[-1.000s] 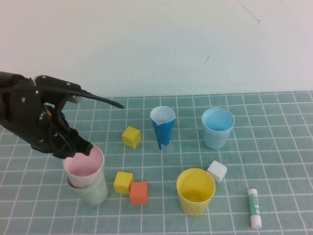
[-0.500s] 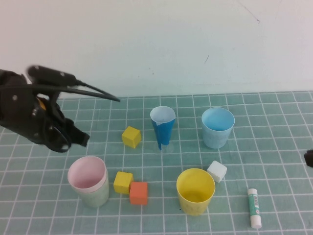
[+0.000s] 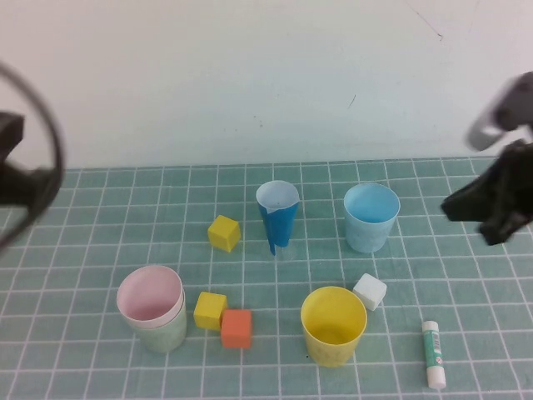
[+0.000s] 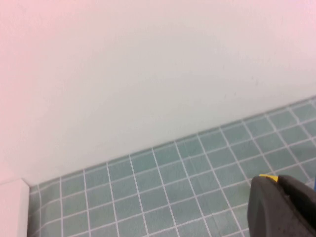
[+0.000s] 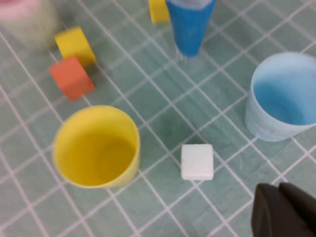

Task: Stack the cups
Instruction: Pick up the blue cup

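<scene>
The pink cup (image 3: 150,292) sits nested inside the pale green cup (image 3: 164,333) at the front left of the mat. The yellow cup (image 3: 333,323) stands upright at the front centre and also shows in the right wrist view (image 5: 96,148). The light blue cup (image 3: 371,217) stands upright further back on the right and also shows in the right wrist view (image 5: 284,98). My left gripper (image 4: 276,180) is shut and empty, pulled back at the far left, away from the cups. My right gripper (image 3: 476,205) is shut and empty, raised to the right of the light blue cup; it also shows in the right wrist view (image 5: 279,188).
A narrow dark blue cone cup (image 3: 277,215) stands at the centre back. Two yellow cubes (image 3: 223,232) (image 3: 210,310), an orange cube (image 3: 236,327) and a white cube (image 3: 369,292) lie among the cups. A glue stick (image 3: 432,354) lies at the front right.
My left gripper let go of the pink cup, which dropped deeper into the green cup, and withdrew up and to the left. My right arm came into view from the right.
</scene>
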